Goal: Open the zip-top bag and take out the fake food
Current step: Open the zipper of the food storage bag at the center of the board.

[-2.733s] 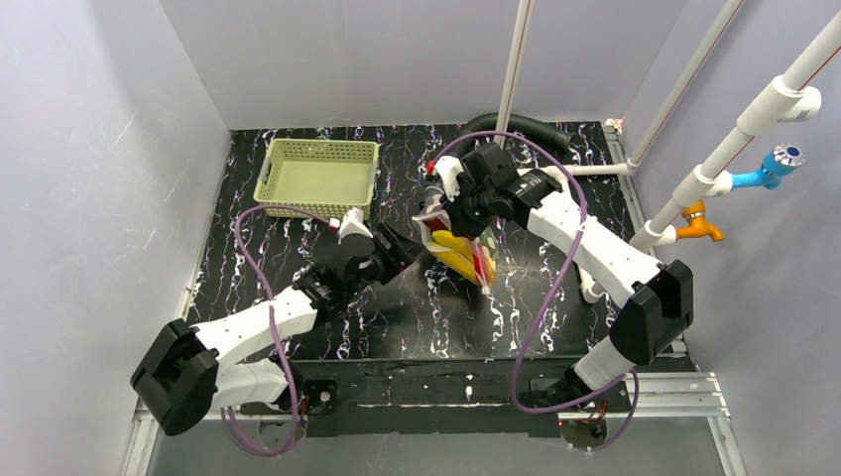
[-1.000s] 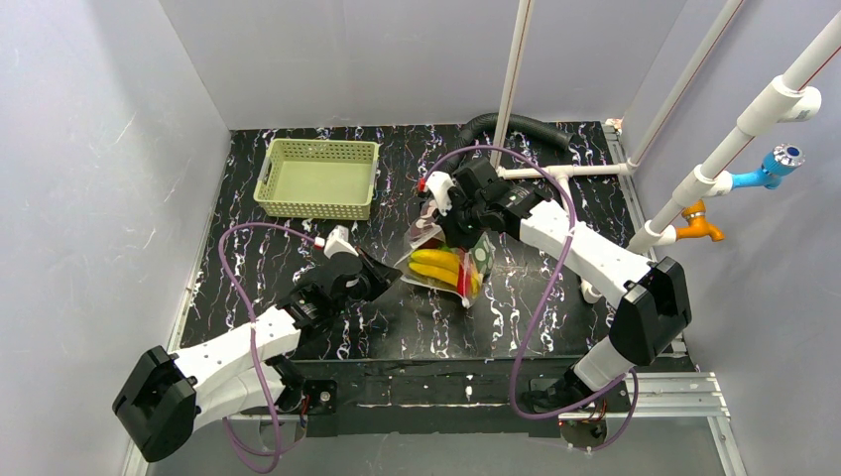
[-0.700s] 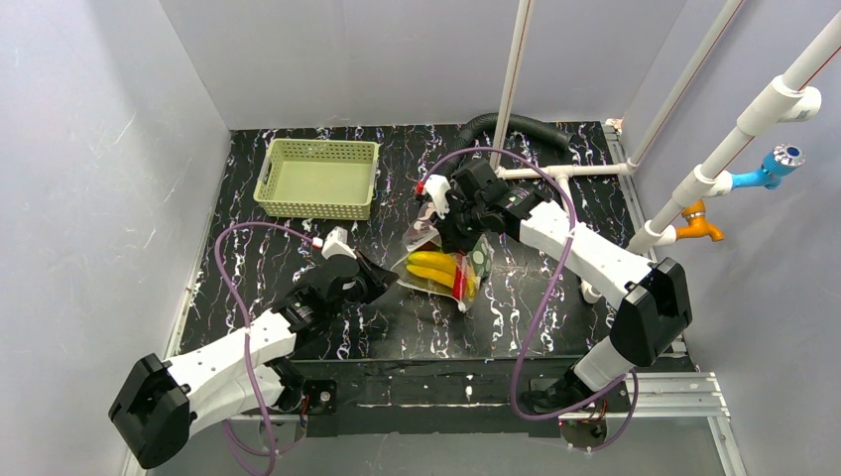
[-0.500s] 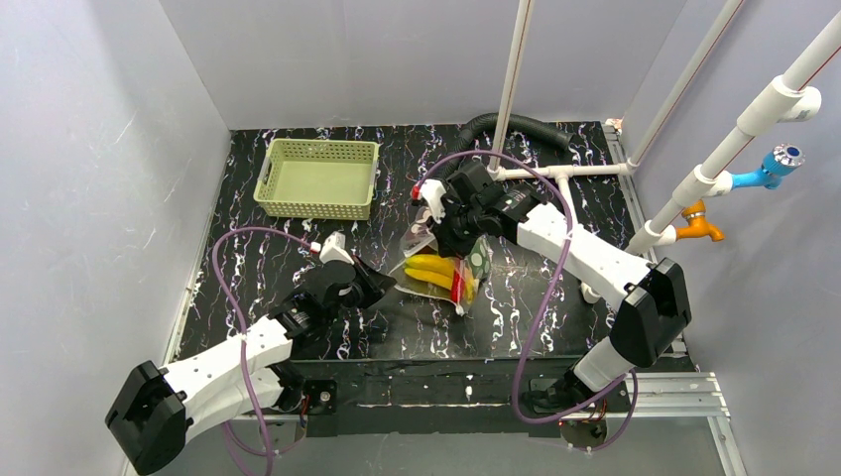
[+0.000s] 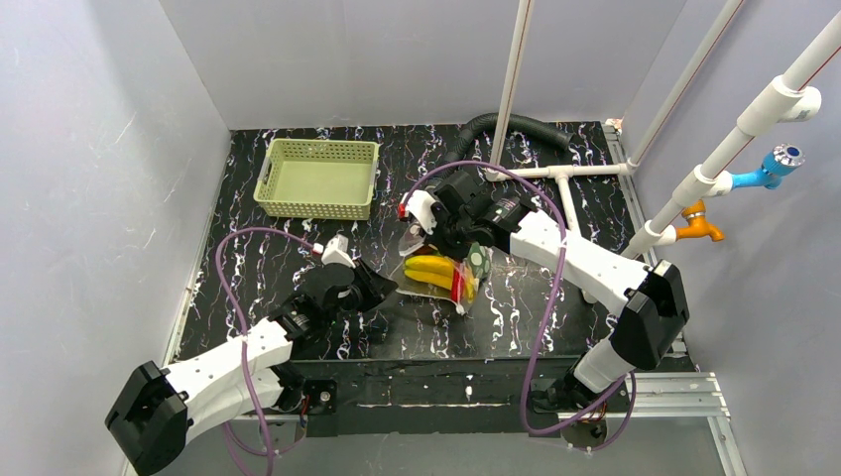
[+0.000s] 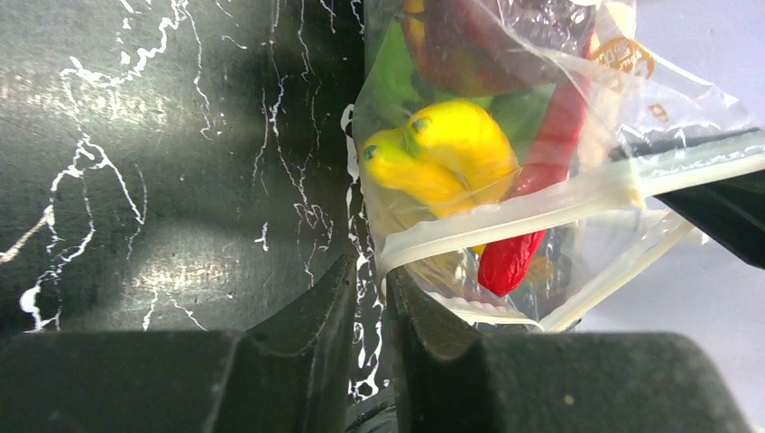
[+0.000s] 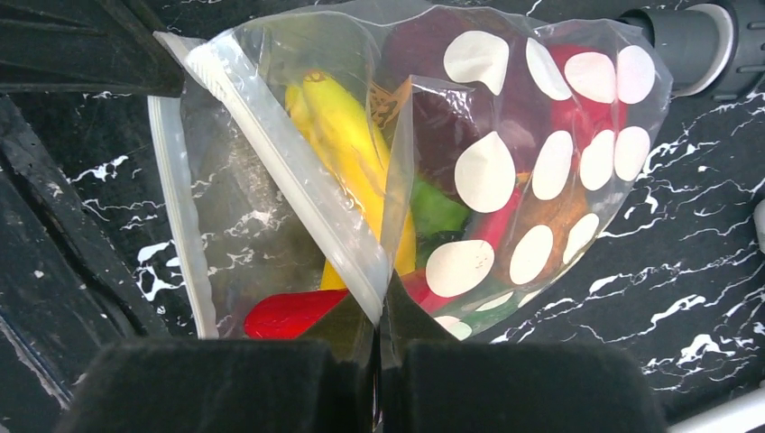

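Observation:
The zip-top bag (image 5: 442, 272) lies mid-table, clear with white oval spots (image 7: 487, 171), its mouth gaping toward the left arm. Inside is the fake food: yellow bananas (image 6: 449, 144), a red chili (image 6: 534, 203), and green and dark pieces. My right gripper (image 5: 429, 238) is at the bag's far side. In the right wrist view that gripper (image 7: 379, 305) is shut on one zip strip of the bag. My left gripper (image 6: 368, 271) is at the bag's near-left corner with its jaws a narrow slit apart. The other zip strip (image 6: 505, 209) ends just at its right fingertip, not between the jaws.
A pale green lattice basket (image 5: 313, 209) stands at the back left. A black corrugated hose (image 5: 516, 127) and white pipes (image 5: 561, 175) run along the back right. Blue (image 5: 779, 164) and orange (image 5: 700, 220) taps stick out on the right wall.
The left arm drew back toward the near left and its jaws closed to a narrow slit. The right gripper carried its side of the bag toward the near edge and the bag settled lower.

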`<state>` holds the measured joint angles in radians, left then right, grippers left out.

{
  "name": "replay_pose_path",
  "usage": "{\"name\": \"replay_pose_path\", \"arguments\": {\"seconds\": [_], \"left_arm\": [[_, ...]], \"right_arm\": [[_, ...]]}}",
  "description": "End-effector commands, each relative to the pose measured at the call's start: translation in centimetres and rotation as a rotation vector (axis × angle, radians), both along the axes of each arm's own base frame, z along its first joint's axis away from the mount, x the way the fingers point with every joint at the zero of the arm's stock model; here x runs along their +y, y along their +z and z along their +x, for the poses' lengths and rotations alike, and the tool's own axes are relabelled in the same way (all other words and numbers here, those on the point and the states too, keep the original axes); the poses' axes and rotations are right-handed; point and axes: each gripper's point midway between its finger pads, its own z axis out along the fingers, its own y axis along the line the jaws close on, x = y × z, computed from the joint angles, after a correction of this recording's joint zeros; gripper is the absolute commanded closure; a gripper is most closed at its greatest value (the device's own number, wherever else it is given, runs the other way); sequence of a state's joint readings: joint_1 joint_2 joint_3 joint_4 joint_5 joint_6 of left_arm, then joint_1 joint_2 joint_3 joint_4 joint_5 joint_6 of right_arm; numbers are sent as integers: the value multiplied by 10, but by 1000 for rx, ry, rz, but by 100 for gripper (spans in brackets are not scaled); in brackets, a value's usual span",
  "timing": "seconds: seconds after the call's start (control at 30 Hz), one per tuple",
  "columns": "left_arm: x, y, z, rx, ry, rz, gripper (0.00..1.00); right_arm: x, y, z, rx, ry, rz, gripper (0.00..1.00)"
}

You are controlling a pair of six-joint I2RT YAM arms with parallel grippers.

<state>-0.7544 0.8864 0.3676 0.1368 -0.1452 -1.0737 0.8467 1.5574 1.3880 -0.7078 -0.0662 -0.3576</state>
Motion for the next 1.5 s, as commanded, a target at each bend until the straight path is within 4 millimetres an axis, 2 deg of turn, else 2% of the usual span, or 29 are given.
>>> {"name": "replay_pose_path", "arguments": {"seconds": [0.0, 0.1, 0.23, 0.37, 0.47, 0.6, 0.73, 0.83, 1.03, 1.17, 1.23, 1.47], "left_arm": [[-6, 3, -5, -38, -69, -19, 78], [-9, 11, -10, -68, -103, -47, 60], [-10, 23, -18, -119, -156, -69, 45], [-11, 40, -30, -181, -219, -102, 23], [-10, 53, -36, -244, -254, -129, 3], [-11, 69, -42, -315, -268, -216, 2], [-22, 93, -50, -399, -327, -339, 2], [-32, 102, -53, -402, -394, -326, 3], [-52, 116, -46, -409, -457, -337, 12], [-68, 118, -39, -415, -481, -367, 23], [-75, 117, -36, -426, -475, -363, 25], [-91, 90, -22, -404, -421, -234, 32]], "right_arm": [[-1, 26, 4, -76, 10, 23, 99], [2, 26, 2, -61, 15, 32, 99], [5, 25, -5, -32, 35, 52, 99], [4, 22, -9, -21, 44, 55, 99], [5, 22, -11, -12, 45, 63, 99], [7, 22, -12, 2, 46, 69, 99], [8, 22, -12, 7, 47, 71, 99], [8, 22, -13, 10, 48, 70, 99], [9, 22, -14, 16, 50, 74, 99], [10, 22, -15, 28, 53, 78, 99], [10, 22, -16, 34, 53, 83, 99], [9, 26, -16, 47, 49, 102, 99]]}}
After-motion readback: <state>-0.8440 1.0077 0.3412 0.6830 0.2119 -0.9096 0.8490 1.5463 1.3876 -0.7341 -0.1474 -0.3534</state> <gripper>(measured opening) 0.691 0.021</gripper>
